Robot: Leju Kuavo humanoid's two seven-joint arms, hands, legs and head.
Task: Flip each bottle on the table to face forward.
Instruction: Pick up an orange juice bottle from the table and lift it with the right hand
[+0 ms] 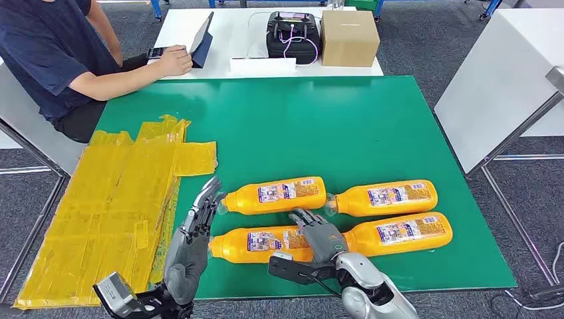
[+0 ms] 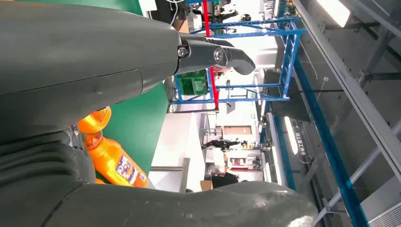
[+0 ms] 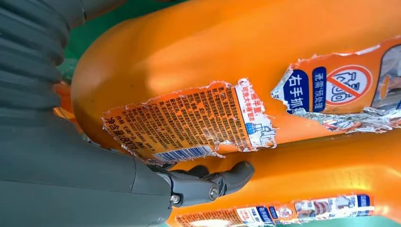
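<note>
Four orange bottles were laid on their sides on the green table [image 1: 372, 119], set in two rows of two near the front edge, caps pointing to the robot's left. The rear left bottle [image 1: 276, 195] was seen just beside the rear right bottle [image 1: 386, 197]; the front left bottle [image 1: 256, 242] and the front right bottle [image 1: 406, 232] lay in front of them. The right hand [image 1: 318, 234] was rested on the junction of the front pair, fingers spread over the orange bodies (a torn label was visible in the right wrist view). The left hand [image 1: 193, 239] was held upright with its fingers extended, holding nothing, well above the bottle caps. Yellow plastic bags [image 1: 113, 199] were spread to the left. A seated person [image 1: 60, 53] was at the far table.
</note>
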